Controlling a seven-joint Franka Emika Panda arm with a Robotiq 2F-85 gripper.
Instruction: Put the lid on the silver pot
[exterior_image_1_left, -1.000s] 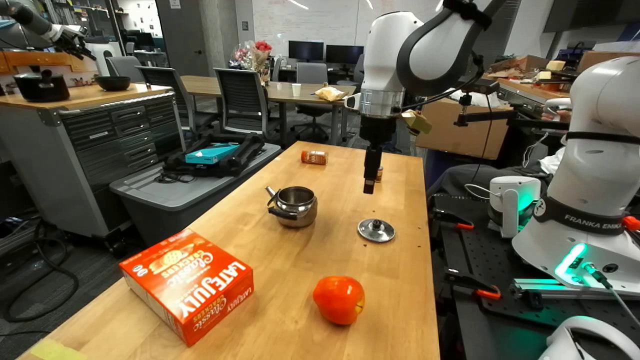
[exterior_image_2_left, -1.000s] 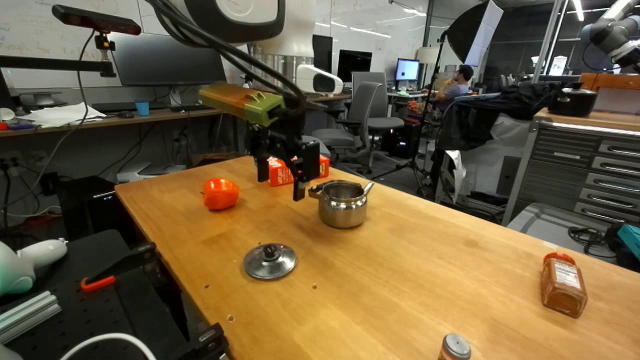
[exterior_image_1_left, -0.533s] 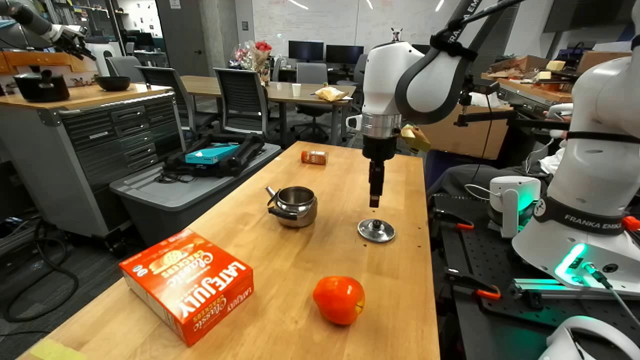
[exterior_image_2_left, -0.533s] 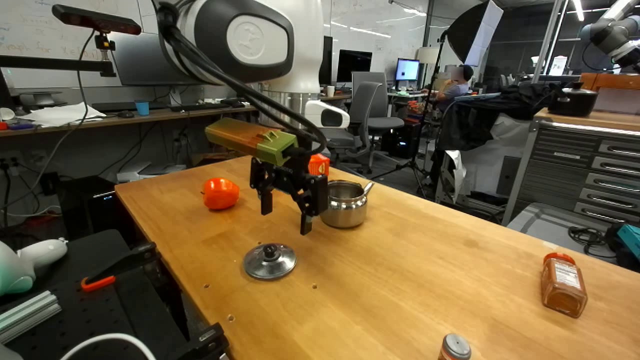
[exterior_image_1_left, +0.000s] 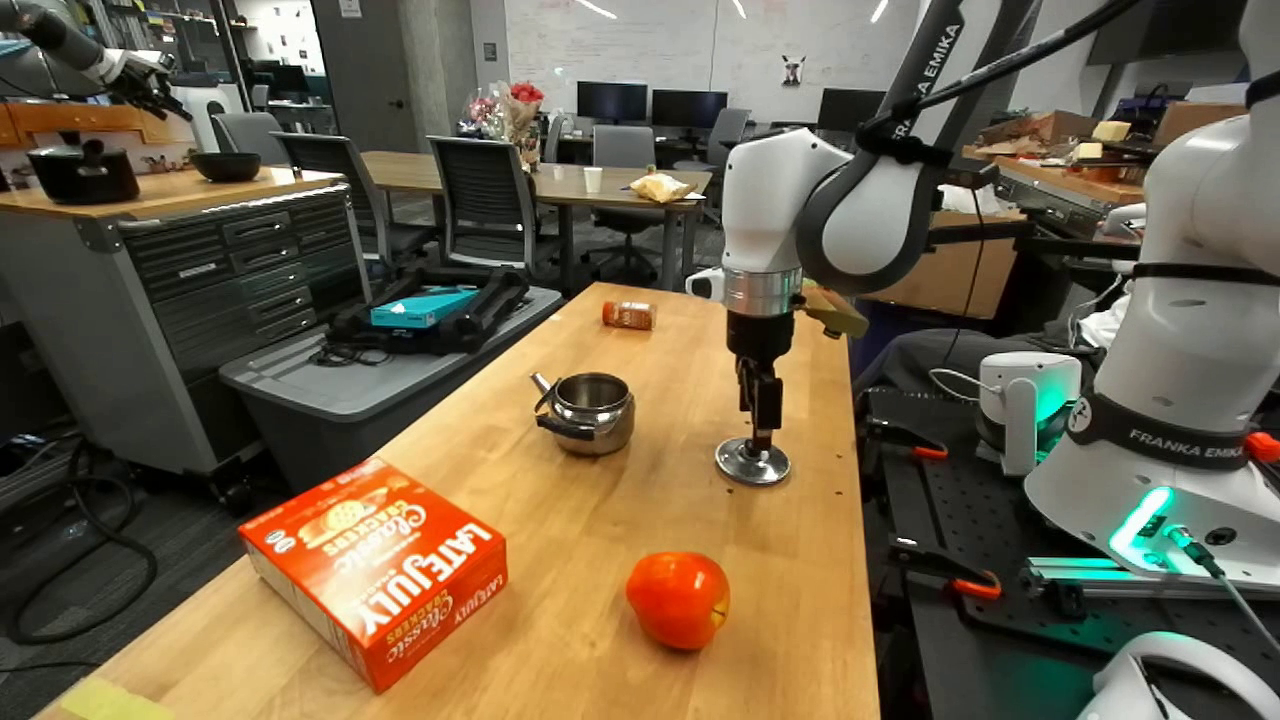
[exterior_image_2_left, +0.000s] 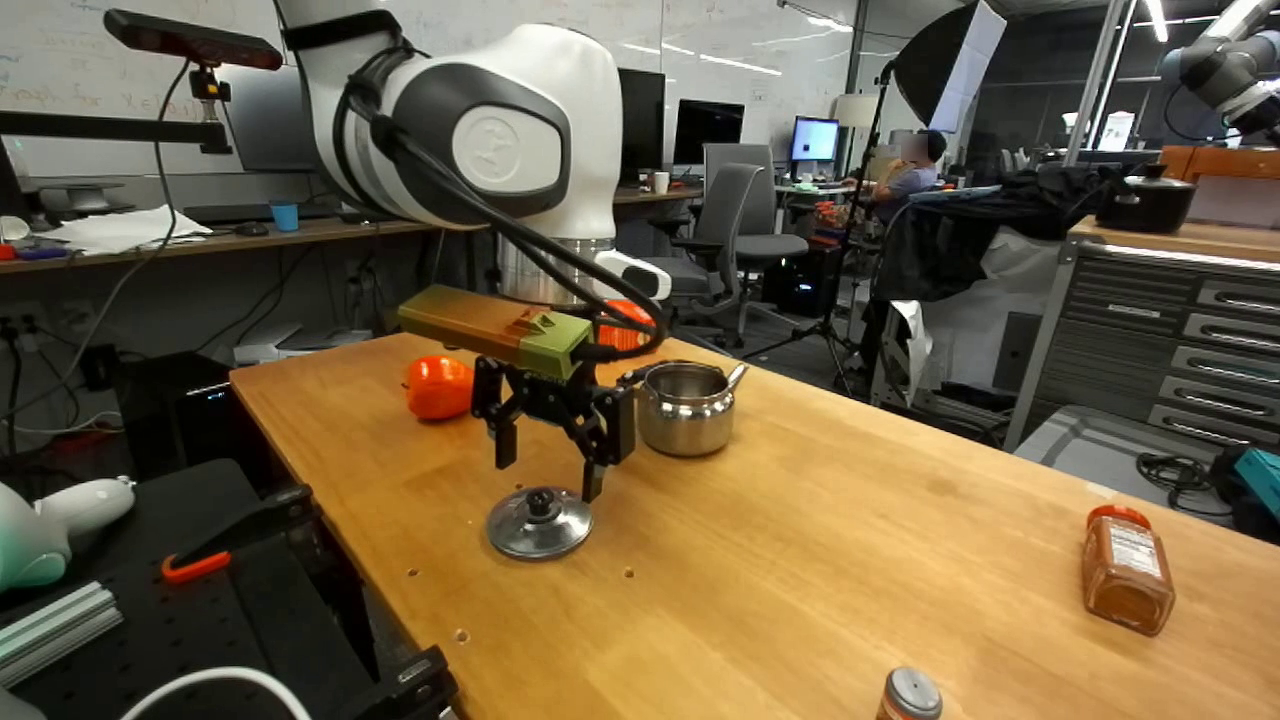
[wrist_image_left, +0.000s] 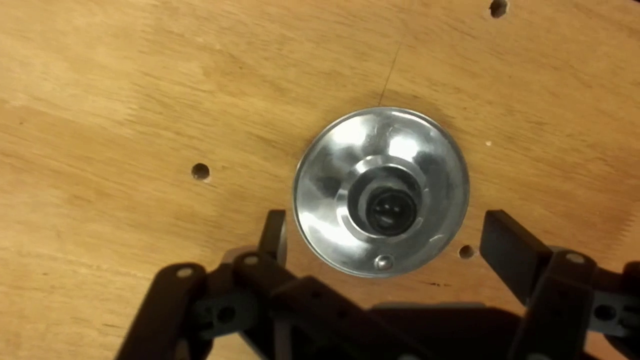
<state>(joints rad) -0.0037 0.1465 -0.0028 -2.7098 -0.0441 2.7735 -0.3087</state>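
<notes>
While lid (exterior_image_2_left: 540, 528) lies flat on table (exterior_image_2_left: 850, 540), black knob (wrist_image_left: 391, 211) up, gripper (exterior_image_2_left: 549, 481) hangs just above lid, fingers (wrist_image_left: 512, 255) spread wide, one to each side of lid in wrist view
In exterior view, silver pot (exterior_image_1_left: 606, 428) stands upright left of lid, apart from it
Red fruit (exterior_image_1_left: 679, 600) sits in front of lid, cracker box (exterior_image_1_left: 375, 560) in front and far left of lid
Jar (exterior_image_1_left: 629, 316) lies on side far behind lid

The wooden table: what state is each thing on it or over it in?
Gripper: open, holding nothing
Silver pot: upright, uncovered
Lid: off the pot, lying flat
Cracker box: lying flat, no opening visible
Spice jar: on its side, capped
Small bottle: capped, seemingly upright
Red-orange fruit: whole as far as shown
</notes>
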